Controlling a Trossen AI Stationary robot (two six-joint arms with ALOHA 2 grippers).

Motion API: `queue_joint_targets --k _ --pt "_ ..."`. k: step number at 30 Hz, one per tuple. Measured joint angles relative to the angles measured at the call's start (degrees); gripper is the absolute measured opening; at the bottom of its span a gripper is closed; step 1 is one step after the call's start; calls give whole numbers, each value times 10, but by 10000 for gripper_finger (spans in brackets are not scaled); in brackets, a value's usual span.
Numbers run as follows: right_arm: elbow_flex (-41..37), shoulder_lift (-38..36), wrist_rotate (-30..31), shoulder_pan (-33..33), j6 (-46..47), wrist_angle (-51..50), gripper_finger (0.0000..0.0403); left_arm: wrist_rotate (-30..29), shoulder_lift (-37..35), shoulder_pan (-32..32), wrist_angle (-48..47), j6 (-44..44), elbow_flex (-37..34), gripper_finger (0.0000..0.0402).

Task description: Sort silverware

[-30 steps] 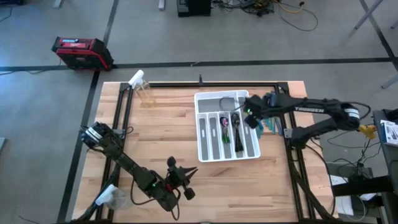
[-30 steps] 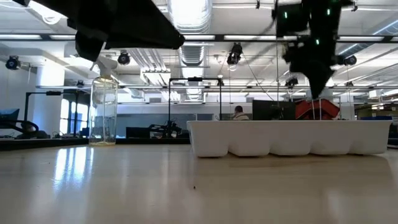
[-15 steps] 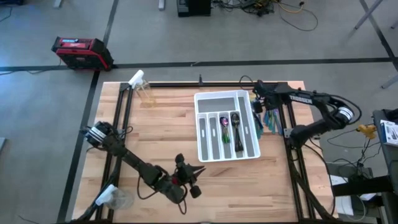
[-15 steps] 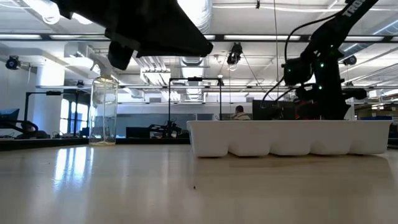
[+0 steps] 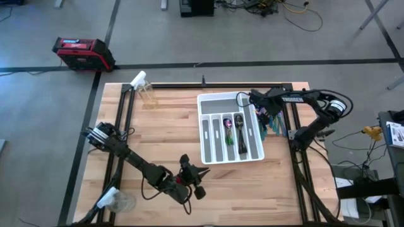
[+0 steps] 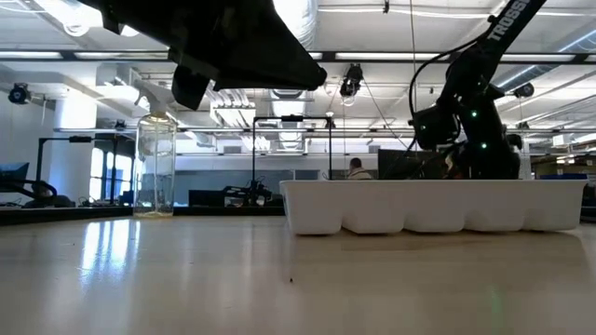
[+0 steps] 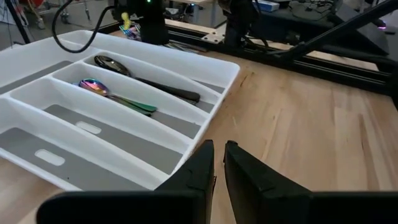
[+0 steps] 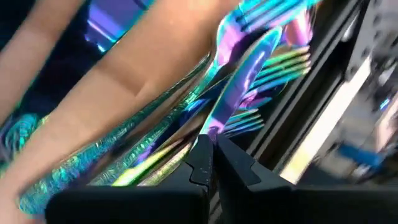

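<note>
Reaching down now with my right gripper (image 8: 210, 163) at the loose silverware (image 5: 275, 121) piled just right of the white tray (image 5: 211, 151). A second ago it hung over the tray's right slots, so that drop looks done and I'm after the next piece. Fingers pressed together, nothing pinched yet. Thin, glossy rainbow metal (slippery, I bet), fork tines tangled. Left gripper (image 7: 217, 167) waits near the front edge, fingers together too.
</note>
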Motion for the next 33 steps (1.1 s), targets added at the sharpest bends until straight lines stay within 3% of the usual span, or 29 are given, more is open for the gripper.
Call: queue_joint_targets --k 6,8,12,21,27,33 --pt "20 13 15 -29 -159 0 0 0 0 4 -2 0 0 25" --pt "22 24 14 -52 -173 1 0 0 0 6 -2 -1 0 25" --pt "36 57 34 -68 -137 7 0 0 0 8 -2 -2 0 25" --pt "49 116 6 -76 -146 26 0 0 2 12 -2 -14 0 25" --pt "54 72 -35 -34 -125 53 0 0 3 13 -5 -17 0 25" --pt "51 0 -37 -21 -70 47 0 0 3 13 -14 -19 0 25"
